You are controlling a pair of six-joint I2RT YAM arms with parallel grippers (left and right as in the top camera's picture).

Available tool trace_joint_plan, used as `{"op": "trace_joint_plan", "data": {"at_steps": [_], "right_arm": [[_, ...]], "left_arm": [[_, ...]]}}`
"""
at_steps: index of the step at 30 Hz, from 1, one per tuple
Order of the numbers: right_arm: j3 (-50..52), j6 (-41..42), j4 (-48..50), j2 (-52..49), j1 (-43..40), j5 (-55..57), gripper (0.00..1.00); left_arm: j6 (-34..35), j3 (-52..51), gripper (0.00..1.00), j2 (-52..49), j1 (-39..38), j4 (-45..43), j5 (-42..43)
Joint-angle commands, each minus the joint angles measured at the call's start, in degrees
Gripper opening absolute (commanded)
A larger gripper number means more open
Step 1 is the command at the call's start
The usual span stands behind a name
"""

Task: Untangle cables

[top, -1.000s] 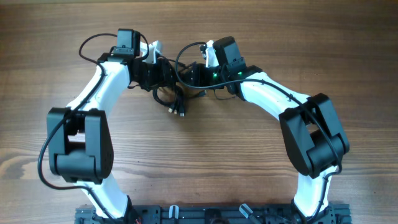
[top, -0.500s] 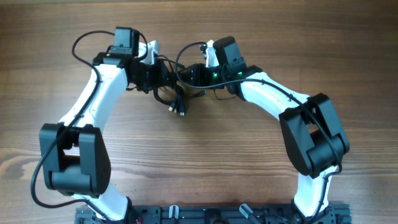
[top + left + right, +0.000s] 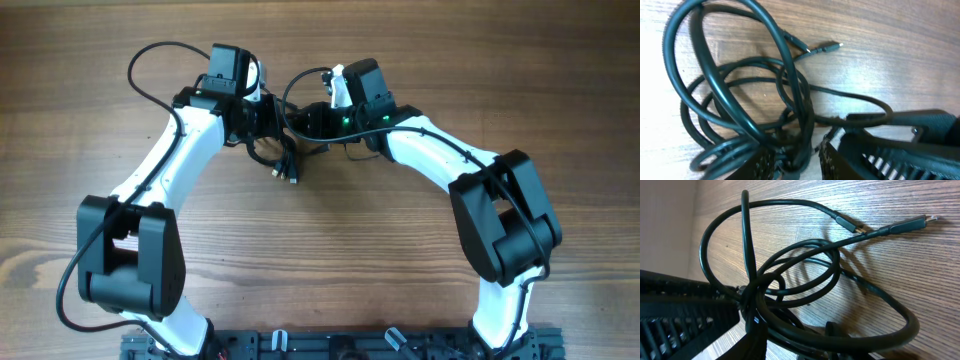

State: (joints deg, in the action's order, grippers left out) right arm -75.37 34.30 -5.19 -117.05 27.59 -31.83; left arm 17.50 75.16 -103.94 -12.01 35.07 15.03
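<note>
The cables (image 3: pixel 284 156) are a knotted clump of thin black cords between my two grippers at the far middle of the table. Two plug ends (image 3: pixel 290 178) hang out toward the near side. My left gripper (image 3: pixel 263 122) is part open around the clump's left side. In the left wrist view the loops (image 3: pixel 740 115) run down between its fingers (image 3: pixel 795 162), and one plug (image 3: pixel 832 46) lies on the wood. My right gripper (image 3: pixel 307 122) is part open around the clump's right side. In the right wrist view the loops (image 3: pixel 805 255) cross at its jaws (image 3: pixel 790 342), and two plugs (image 3: pixel 920 221) lie apart.
The wooden table (image 3: pixel 330 260) stretches wide in front of the clump. A thick black arm wire (image 3: pixel 150 70) loops out at the left arm's wrist. The arm bases stand on a black rail (image 3: pixel 340 345) at the near edge.
My left arm has swung its wrist to the right and closer to the right gripper, with the clump still in it. The right arm has not moved.
</note>
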Motion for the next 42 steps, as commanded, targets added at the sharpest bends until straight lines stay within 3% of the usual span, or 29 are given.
{"op": "trace_joint_plan", "data": {"at_steps": [1, 15, 30, 33, 37, 41, 42], "right_arm": [[0.1, -0.1, 0.0, -0.4, -0.3, 0.8, 0.39], [0.1, -1.0, 0.1, -0.4, -0.3, 0.8, 0.39], [0.1, -1.3, 0.0, -0.4, -0.3, 0.7, 0.39], [0.1, -1.3, 0.0, -0.4, -0.3, 0.7, 0.39], [0.1, -1.3, 0.0, -0.4, -0.3, 0.7, 0.39], [0.1, -1.4, 0.0, -0.4, -0.3, 0.8, 0.39], [0.1, -1.4, 0.0, -0.4, -0.3, 0.8, 0.39]], "left_arm": [[1.2, -1.1, 0.31, -0.4, -0.1, -1.4, -1.6], [2.7, -1.1, 0.19, -2.6, -0.2, -1.0, -1.4], [2.7, -1.1, 0.28, -4.8, -0.2, -1.5, 1.8], [2.7, -1.1, 0.13, -5.2, -0.2, -1.7, 1.3], [2.7, -1.1, 0.04, -5.1, -0.1, -2.6, 1.4], [2.6, -1.0, 0.07, -4.7, -0.1, -2.5, 2.6], [2.6, -1.0, 0.17, -4.3, -0.1, -2.5, 3.0]]}}
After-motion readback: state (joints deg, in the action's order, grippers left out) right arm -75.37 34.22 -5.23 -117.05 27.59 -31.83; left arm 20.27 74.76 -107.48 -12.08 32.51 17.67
